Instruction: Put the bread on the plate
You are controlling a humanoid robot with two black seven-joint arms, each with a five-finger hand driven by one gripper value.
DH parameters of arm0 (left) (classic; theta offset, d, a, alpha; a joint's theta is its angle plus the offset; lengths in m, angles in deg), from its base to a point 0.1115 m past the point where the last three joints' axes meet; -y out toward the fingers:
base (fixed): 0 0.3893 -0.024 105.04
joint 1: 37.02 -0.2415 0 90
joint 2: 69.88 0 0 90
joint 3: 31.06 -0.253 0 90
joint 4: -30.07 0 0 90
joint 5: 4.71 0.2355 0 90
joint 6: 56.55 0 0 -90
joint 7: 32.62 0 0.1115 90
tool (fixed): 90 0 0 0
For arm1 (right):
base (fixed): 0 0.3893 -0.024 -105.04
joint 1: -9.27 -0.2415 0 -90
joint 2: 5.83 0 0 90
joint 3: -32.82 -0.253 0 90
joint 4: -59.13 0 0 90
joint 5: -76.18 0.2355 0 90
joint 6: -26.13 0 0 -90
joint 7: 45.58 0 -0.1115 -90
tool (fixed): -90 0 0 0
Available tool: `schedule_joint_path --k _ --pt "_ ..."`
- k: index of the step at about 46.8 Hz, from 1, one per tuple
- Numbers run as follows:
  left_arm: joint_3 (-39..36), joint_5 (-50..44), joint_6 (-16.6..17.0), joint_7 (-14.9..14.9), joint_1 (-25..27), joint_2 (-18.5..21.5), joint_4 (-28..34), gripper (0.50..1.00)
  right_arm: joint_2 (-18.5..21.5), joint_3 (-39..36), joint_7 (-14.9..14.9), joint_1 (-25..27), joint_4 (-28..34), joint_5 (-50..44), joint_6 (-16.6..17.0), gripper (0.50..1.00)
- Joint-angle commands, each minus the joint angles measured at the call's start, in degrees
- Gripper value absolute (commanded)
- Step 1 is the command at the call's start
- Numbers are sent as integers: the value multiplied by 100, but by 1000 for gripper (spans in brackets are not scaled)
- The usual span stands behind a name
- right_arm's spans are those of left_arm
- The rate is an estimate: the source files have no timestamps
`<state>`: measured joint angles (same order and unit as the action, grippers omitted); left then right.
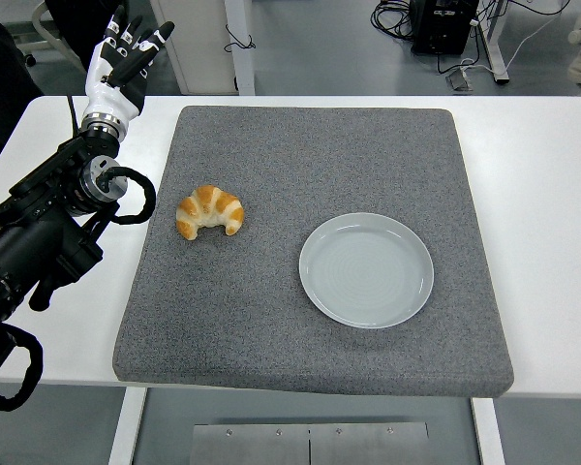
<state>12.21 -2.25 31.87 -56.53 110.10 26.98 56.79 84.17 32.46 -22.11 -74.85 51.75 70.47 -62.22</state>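
A golden croissant (210, 210) lies on the left part of the grey mat (310, 145). A pale grey plate (366, 269) sits empty on the mat's right half, apart from the croissant. My left hand (124, 53) is raised at the table's far left corner, well behind and left of the croissant. Its fingers are spread and hold nothing. My right arm is out of view.
The grey mat covers most of the white table (533, 174). My black left arm (48, 223) lies along the table's left edge. Table legs and cables show on the floor beyond the far edge.
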Motion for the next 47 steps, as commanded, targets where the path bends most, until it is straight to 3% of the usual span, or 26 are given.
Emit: schedule_joint_path --k 1,29,47 --pt "15 0 0 -9 -8 0 0 975 0 0 0 0 0 0 1 1000" --pt "278 -44 -9 -9 98 18 9 975 0 0 0 0 0 0 1 1000" --pt "287 -35 -343 35 98 35 -18 975 0 0 0 0 0 0 1 1000"
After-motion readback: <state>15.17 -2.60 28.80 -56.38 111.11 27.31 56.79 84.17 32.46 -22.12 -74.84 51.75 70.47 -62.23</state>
